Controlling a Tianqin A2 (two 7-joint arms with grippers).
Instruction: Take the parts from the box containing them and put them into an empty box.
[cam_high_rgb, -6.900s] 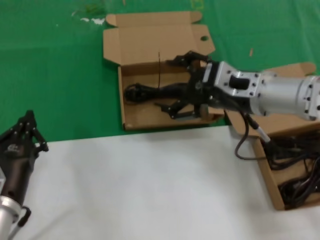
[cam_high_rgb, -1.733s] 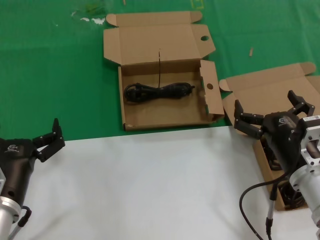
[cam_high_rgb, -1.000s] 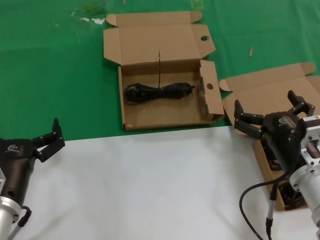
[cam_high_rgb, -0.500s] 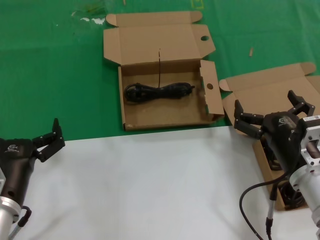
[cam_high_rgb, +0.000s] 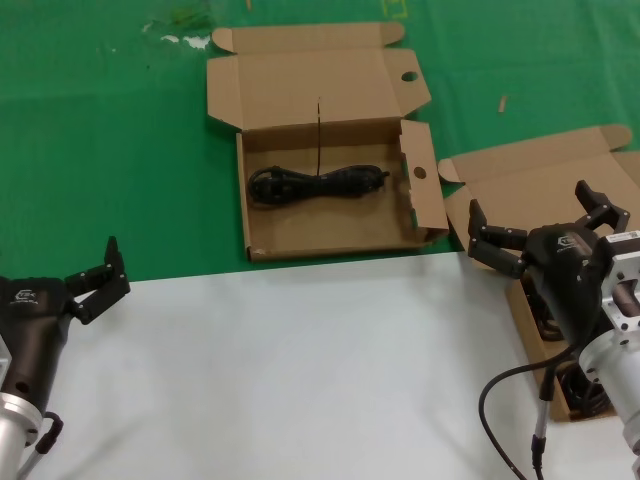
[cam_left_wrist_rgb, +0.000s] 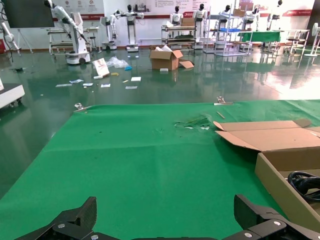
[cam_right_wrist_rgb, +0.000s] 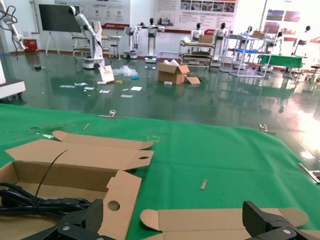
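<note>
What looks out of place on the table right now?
Little. A thin black strand sticks up from the coiled cable in the mailer box, and small white and green scraps litter the green cloth.

1. We are seeing matt brown corrugated cardboard on the mailer box (cam_high_rgb: 330, 232) and the plain-lid box (cam_high_rgb: 540, 185).
2. We are noting a black cable bundle (cam_high_rgb: 318, 183), rubbery-looking with a slight sheen.
3. We are logging the green cloth (cam_high_rgb: 110, 150), matt and felt-like.
4. We are logging the white sheet (cam_high_rgb: 290, 370), smooth and matt.
5. We are seeing matt black plastic on the left gripper (cam_high_rgb: 88, 282) and right gripper (cam_high_rgb: 540, 235), and brushed silver metal on the right arm's wrist (cam_high_rgb: 620, 370).
6. We are noting the glossy, reflective floor (cam_left_wrist_rgb: 150, 90).
</note>
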